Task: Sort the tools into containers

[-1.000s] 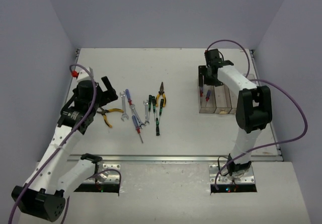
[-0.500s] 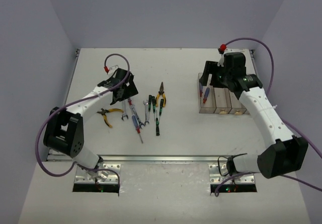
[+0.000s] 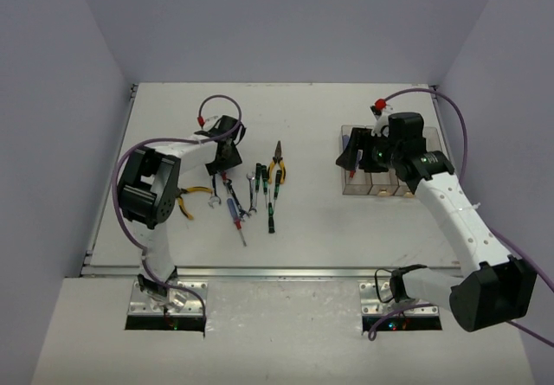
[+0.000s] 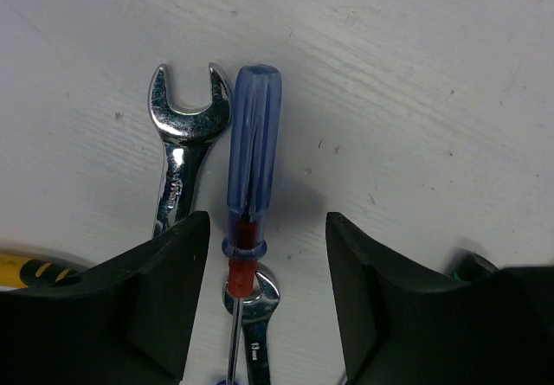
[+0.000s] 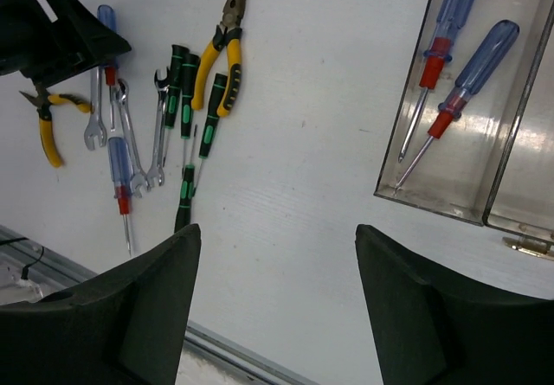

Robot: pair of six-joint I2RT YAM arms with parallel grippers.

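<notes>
Since a second back, left arm swings in over the tool row. Left end effector [image 4: 268,234] straddles the blue-handled screwdriver [image 4: 253,143] flat on the bench [image 4: 415,99], jaws half-wide, not gripping. Long axis runs 12-to-6, handle toward 12; wrench [image 4: 177,164] just beside at 9. Right end effector [image 5: 277,238] is wide and empty near the containers [image 5: 430,210].

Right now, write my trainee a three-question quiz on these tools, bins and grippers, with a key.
1. True or false: the clear brownish plastic bin nearest the loose tools holds two blue-handled, red-collared screwdrivers.
2. Which tool lies between the open fingers of the left gripper?
3. How many yellow-handled pliers lie on the white table? A one, B two, C three.
Key: 1 true. 2 a third blue-handled screwdriver, beside a silver open-end wrench. 3 B.
</notes>
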